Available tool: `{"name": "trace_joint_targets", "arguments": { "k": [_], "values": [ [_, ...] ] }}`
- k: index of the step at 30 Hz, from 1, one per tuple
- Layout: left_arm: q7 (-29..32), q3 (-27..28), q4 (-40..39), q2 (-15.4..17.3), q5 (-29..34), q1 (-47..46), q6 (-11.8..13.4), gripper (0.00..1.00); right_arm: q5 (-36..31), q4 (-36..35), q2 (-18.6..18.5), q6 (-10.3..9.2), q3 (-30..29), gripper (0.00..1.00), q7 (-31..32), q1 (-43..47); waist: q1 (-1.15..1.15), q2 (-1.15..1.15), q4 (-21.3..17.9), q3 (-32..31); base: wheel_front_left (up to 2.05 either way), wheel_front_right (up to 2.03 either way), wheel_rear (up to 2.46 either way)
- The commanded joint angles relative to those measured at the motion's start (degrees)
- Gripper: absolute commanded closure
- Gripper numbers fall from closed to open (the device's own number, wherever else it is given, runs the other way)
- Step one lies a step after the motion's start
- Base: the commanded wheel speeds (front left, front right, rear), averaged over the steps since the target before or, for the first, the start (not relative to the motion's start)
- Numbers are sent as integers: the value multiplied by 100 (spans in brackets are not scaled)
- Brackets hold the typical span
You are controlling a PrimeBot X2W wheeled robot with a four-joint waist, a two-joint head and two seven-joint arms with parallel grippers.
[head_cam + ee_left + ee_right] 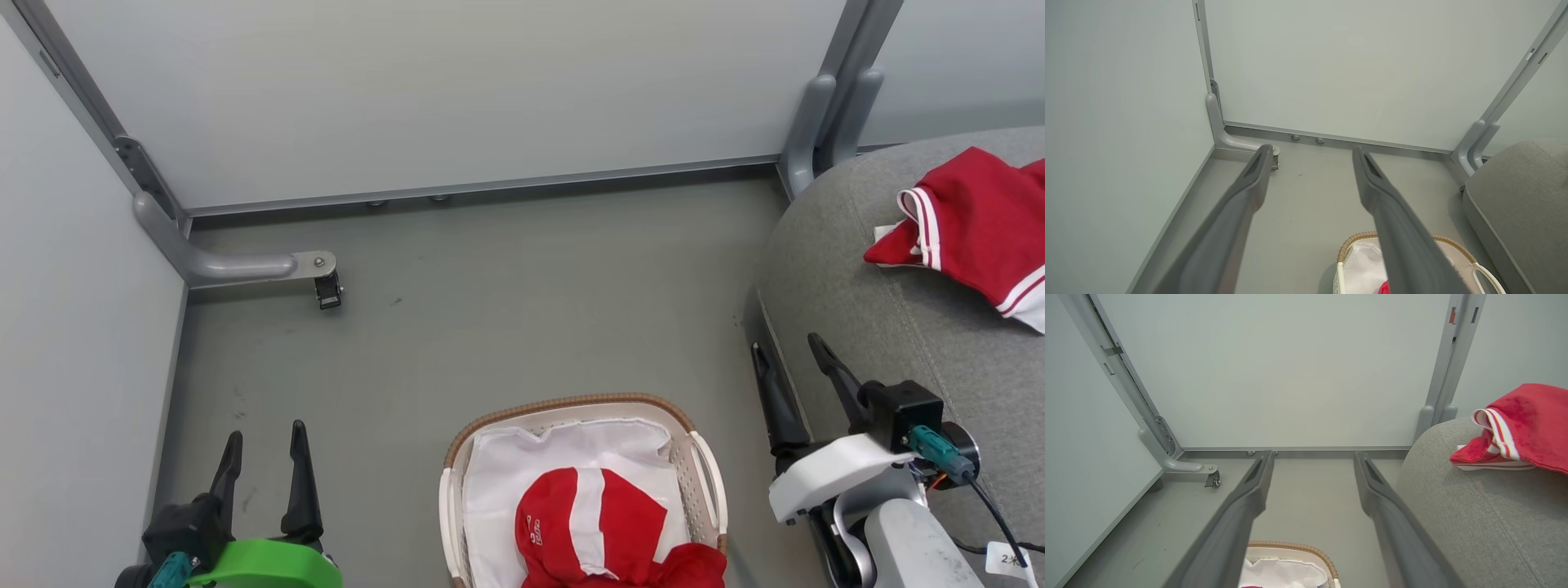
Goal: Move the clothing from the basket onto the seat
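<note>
One red garment (600, 527) with a white stripe and small lettering lies in the white basket (457, 457) at the bottom centre of the head view, on the white liner. A second red garment (976, 224) with white stripe trim rests on the grey seat (898, 318) at the right; the right wrist view shows this garment (1523, 428) on the seat (1486, 514) too. My left gripper (265, 437) is open at lower left, empty. My right gripper (788, 351) is open beside the seat's edge, empty, to the right of the basket.
Pale partition panels close off the back and left, with a grey metal foot and castor (326, 287) on the floor at left. A grey post (824, 122) stands by the seat's far corner. Bare grey floor (506, 327) lies between basket and back panel.
</note>
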Motion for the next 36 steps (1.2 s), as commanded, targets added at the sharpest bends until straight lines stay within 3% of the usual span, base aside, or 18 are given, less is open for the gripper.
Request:
{"name": "trace_joint_targets", "arguments": {
  "k": [1, 9, 17, 28, 36],
  "values": [
    [-5, -15, -21, 4, 78, -105, -28, 0, -41, -30, -20, -8, -44, 0, -12, -33, 0, 62, -8, 58, 0, 0, 0],
    [-5, -260, 68, 5, 337, -495, -105, 0, -174, -232, -20, -8, -275, 0, -12, -239, 0, 62, -39, 494, 0, 0, 0],
    [-5, -805, 596, 7, 825, -1479, -248, 0, -338, -597, -21, -8, -626, 0, -12, -660, 0, 62, -160, 1333, 0, 0, 0],
    [175, -2290, 2518, 18, 1216, -3046, -341, 0, -212, -1099, -17, -8, -824, 0, -12, -1225, 0, 62, -652, 2431, 0, 0, 0],
    [522, -3499, 3558, 221, 1048, -3920, -340, 0, 116, -1471, -13, -8, -648, 0, -12, -1558, 0, 62, -1232, 3369, 0, 0, 0]
  ]
}}
